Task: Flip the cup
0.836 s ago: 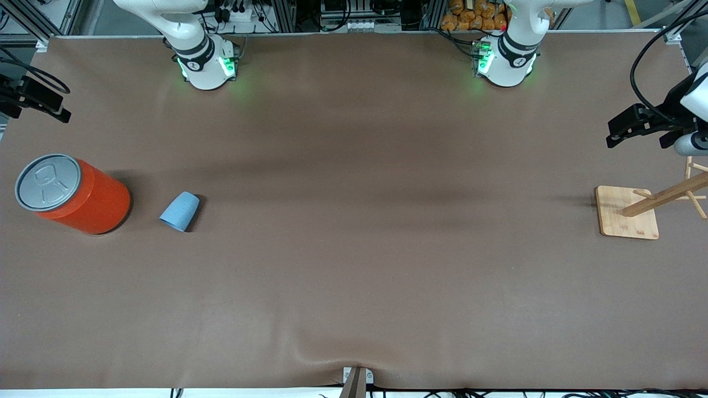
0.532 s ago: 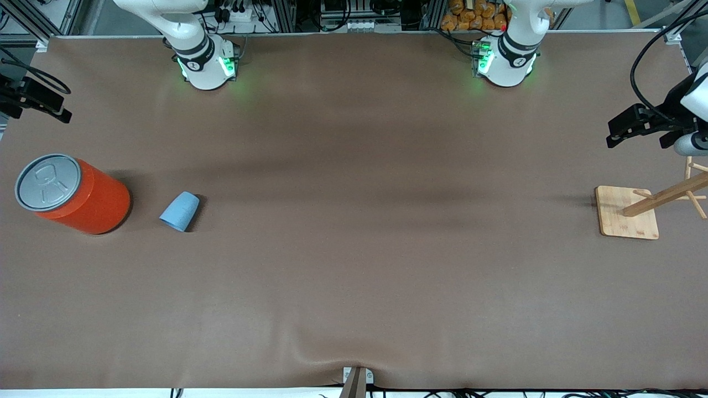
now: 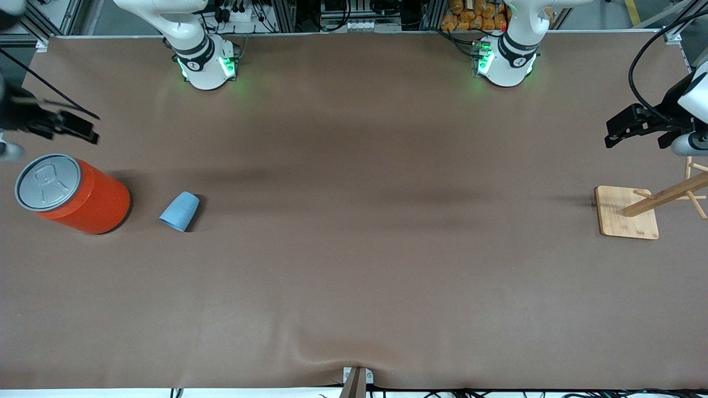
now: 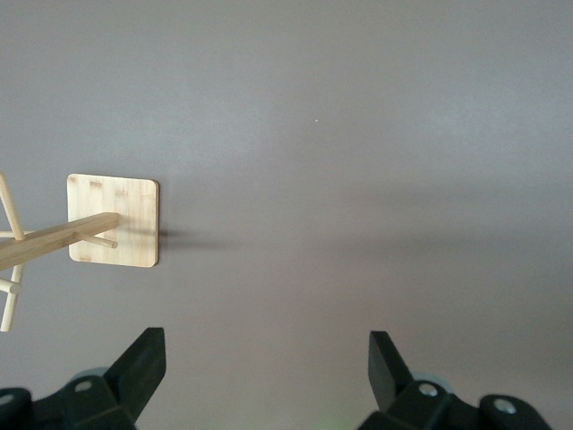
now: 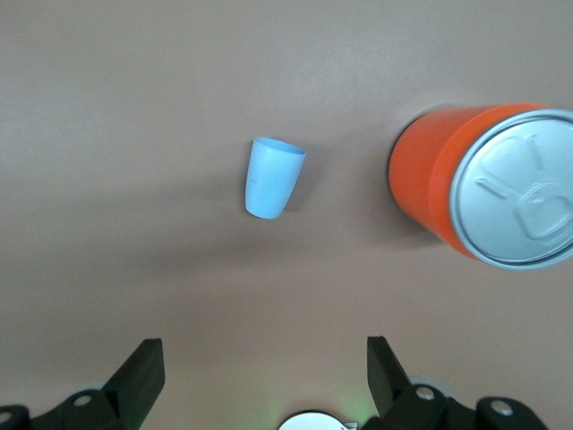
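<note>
The light-blue cup is on the brown table beside the orange can, toward the right arm's end. It seems to lie on its side, with the wide rim end toward the can and the front camera. Its inside does not show. It also shows in the right wrist view. My right gripper is open and empty, up over the table's end close to the can's lid, apart from the cup; its jaws stand wide in its wrist view. My left gripper is open and empty over the left arm's end of the table.
A large orange can with a grey lid stands close beside the cup and shows in the right wrist view. A wooden rack on a square base stands at the left arm's end.
My right gripper has swung in from the table's end toward the can and the cup. The cup, the can and the left arm have not moved.
</note>
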{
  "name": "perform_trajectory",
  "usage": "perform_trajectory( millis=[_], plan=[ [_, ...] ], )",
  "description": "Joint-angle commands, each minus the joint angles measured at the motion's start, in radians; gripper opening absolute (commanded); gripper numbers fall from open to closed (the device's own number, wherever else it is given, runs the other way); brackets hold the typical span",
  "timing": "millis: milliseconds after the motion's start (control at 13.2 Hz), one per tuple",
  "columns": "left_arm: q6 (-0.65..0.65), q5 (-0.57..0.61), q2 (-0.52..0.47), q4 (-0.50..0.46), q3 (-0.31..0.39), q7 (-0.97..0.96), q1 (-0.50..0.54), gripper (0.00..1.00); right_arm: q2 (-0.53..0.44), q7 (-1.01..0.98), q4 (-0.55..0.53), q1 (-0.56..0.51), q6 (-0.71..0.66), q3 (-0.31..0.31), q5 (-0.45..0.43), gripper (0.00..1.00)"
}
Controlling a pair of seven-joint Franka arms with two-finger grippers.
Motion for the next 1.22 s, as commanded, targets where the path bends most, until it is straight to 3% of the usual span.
perform_trajectory(
  millis=[0, 304, 532, 760, 1140],
  plan=[
    [-0.012, 0.009, 0.013, 0.028, -0.006, -0.004, 0.001, 1.00, 0.044, 0.042, -0.125, 0.002, 0.090, -0.006, 0.010, 1.00],
    [-0.012, 0.024, 0.013, 0.028, -0.006, 0.004, -0.002, 1.00, 0.192, 0.049, -0.180, 0.003, 0.250, -0.006, 0.010, 1.00],
    [-0.013, 0.023, 0.013, 0.027, -0.007, 0.006, 0.001, 1.00, 0.298, 0.114, -0.180, 0.006, 0.296, -0.006, 0.011, 1.00],
    [-0.012, 0.023, 0.013, 0.027, -0.006, 0.007, 0.002, 1.00, 0.419, 0.125, -0.187, -0.003, 0.400, -0.006, 0.062, 1.00],
    [-0.012, 0.021, 0.021, 0.028, -0.006, 0.000, 0.004, 1.00, 0.506, 0.122, -0.253, 0.032, 0.595, -0.006, 0.077, 1.00]
  ],
)
